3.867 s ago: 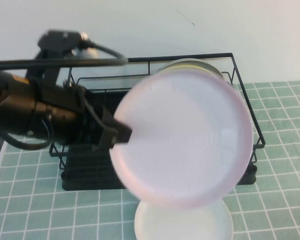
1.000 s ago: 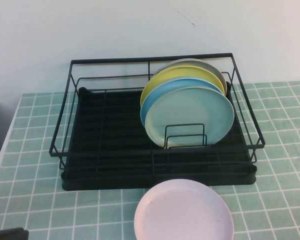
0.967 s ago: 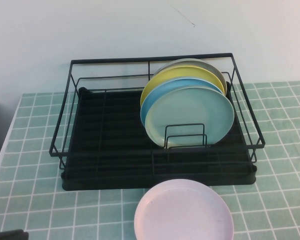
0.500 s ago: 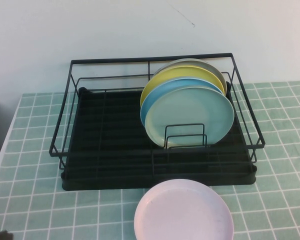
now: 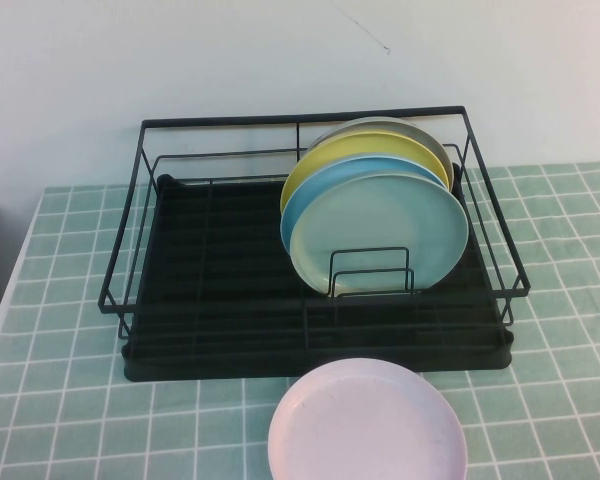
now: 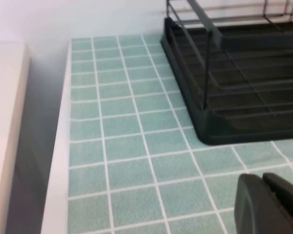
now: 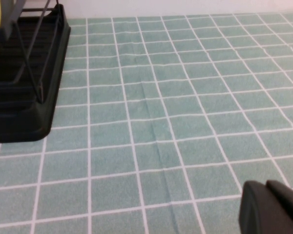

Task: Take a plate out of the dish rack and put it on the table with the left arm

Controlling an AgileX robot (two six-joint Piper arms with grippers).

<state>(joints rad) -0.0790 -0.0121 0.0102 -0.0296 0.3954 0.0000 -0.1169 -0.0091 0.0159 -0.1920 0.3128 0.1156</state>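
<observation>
The raised camera is looking down across the black wire dish rack (image 5: 315, 250); both wrist cameras are skimming low over the green-tiled table (image 6: 132, 146), each catching a rack corner

I count 1 dish rack (image 5: 220, 270), black wire w/ drip tray. Plates standing in it: 4, i.e. 1 pale green plate (image 5: 380, 225) in front, 1 blue plate (image 5: 305, 195), 1 yellow plate (image 5: 325, 160), 1 grey-white plate (image 5: 420, 128) at the back. On the table (image 5: 60, 390): 2 plates, 1 pink-lilac plate (image 5: 365, 425) lying flat on 1 white plate. So 6 plates total. Grippers I can see: 2, left gripper (image 6: 278, 204) & right gripper (image 7: 276, 207), 1 per wrist cam.
</observation>
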